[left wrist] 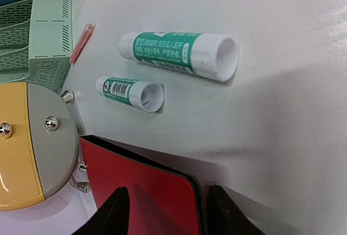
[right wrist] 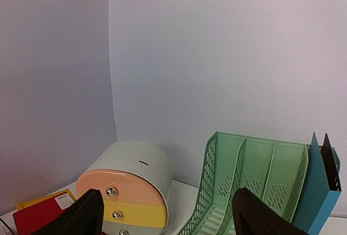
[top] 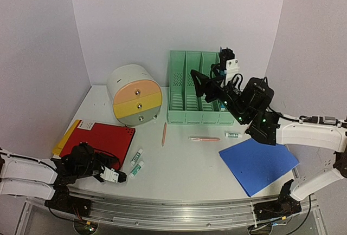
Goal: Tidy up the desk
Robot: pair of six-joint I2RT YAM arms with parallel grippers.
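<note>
The white desk (top: 184, 164) carries a red folder (top: 100, 140) at the front left, lying on a yellow one (top: 66, 136). My left gripper (top: 114, 174) hovers low at the red folder's (left wrist: 146, 191) near right corner. Its jaws (left wrist: 168, 213) are open and straddle that corner: one finger over the red cover, the other over bare desk beside the edge. Two green-labelled glue sticks (top: 135, 162) lie just right of it. My right gripper (top: 203, 86) hangs open and empty above the mint-green file rack (top: 198, 89). It faces the back wall.
A round grey drawer unit (top: 134, 94) with orange and yellow fronts stands left of the rack. A pencil (top: 164, 134), a pink pen (top: 204, 138) and a third glue stick (top: 233, 135) lie mid-desk. A blue folder (top: 259, 164) lies at the front right; another blue folder (right wrist: 320, 191) stands in the rack.
</note>
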